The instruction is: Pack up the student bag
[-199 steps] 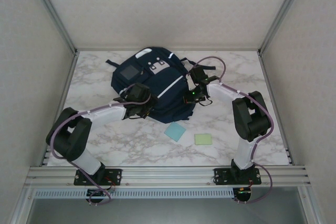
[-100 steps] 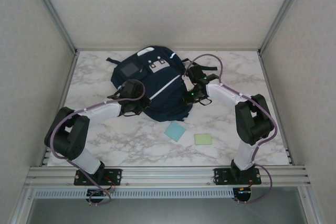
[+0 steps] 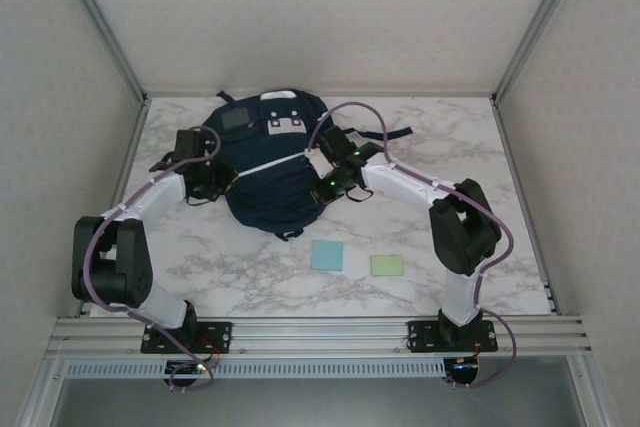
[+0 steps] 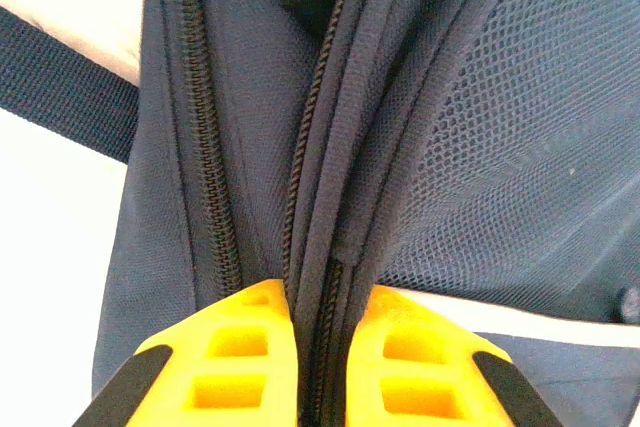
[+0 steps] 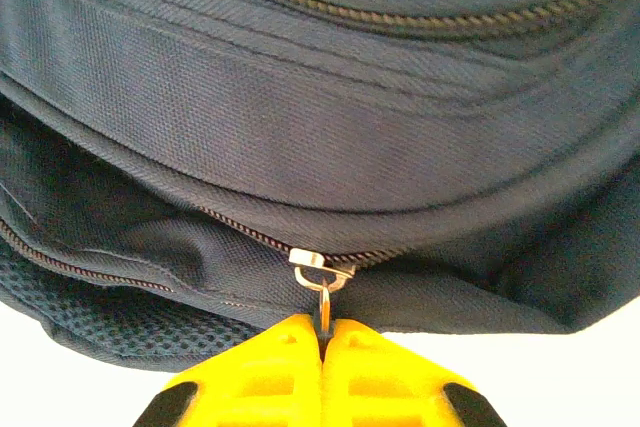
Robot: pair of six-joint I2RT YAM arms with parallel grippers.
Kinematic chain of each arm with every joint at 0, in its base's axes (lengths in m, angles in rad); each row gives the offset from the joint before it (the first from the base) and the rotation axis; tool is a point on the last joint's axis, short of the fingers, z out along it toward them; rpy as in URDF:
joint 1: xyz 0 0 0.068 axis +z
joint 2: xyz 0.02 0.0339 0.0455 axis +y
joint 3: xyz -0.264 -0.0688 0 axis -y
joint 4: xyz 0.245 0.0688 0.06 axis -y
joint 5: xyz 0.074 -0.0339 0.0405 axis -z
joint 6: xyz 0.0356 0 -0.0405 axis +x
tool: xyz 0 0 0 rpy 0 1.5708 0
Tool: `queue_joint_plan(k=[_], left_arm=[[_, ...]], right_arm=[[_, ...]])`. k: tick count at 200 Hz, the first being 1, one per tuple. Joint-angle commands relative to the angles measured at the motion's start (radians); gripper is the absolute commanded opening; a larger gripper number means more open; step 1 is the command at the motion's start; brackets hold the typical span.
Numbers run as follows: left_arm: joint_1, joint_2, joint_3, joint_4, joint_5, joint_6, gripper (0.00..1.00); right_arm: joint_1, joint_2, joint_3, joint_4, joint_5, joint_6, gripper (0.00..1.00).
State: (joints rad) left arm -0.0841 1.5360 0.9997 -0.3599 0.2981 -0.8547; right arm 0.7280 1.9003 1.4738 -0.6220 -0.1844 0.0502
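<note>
**A:** Where does the packing stand?

**B:** At the very start, by my reading. A white marble table carries the student bag, a dark navy backpack with thin white stripes. It lies at the far middle of the table, and an arm reaches to each side of it.

**A:** What are the arms doing?

**B:** The left gripper is clenched on a raised seam of the bag's fabric, beside a zip. The right gripper is pinched tight on a small metal zip pull.

**A:** So the bag is being opened?

**B:** That seems the step in hand: one side braced, the other ready to draw the zip. I cannot tell how far the zip has run.

**A:** Is anything packed?

**B:** Nothing that shows. A flat blue square and a smaller green square lie side by side on the bare table, nearer the arm bases and apart from the bag. They are probably the things to go in. Opening, loading and closing all remain.
</note>
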Motion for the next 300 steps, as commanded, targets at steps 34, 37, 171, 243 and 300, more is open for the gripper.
queue_joint_plan(k=[34, 37, 171, 243, 300], left_arm=[[0.01, -0.154, 0.039, -0.13, -0.112, -0.063, 0.76], [0.006, -0.168, 0.031, -0.136, -0.109, -0.073, 0.77], [-0.46, -0.185, -0.26, 0.122, -0.269, -0.754, 0.85], [-0.442, -0.091, -0.374, 0.167, -0.347, -0.843, 0.0], [-0.297, -0.308, -0.41, -0.061, -0.352, -0.612, 0.0]], right_arm=[[0.079, 0.098, 0.114, -0.007, -0.042, 0.088, 0.0], [0.08, 0.103, 0.119, -0.008, -0.038, 0.084, 0.0], [0.079, 0.085, 0.093, -0.017, -0.032, 0.097, 0.0], [0.059, 0.082, 0.049, -0.143, 0.15, -0.164, 0.0], [-0.073, 0.034, -0.051, -0.008, 0.247, -0.441, 0.0]])
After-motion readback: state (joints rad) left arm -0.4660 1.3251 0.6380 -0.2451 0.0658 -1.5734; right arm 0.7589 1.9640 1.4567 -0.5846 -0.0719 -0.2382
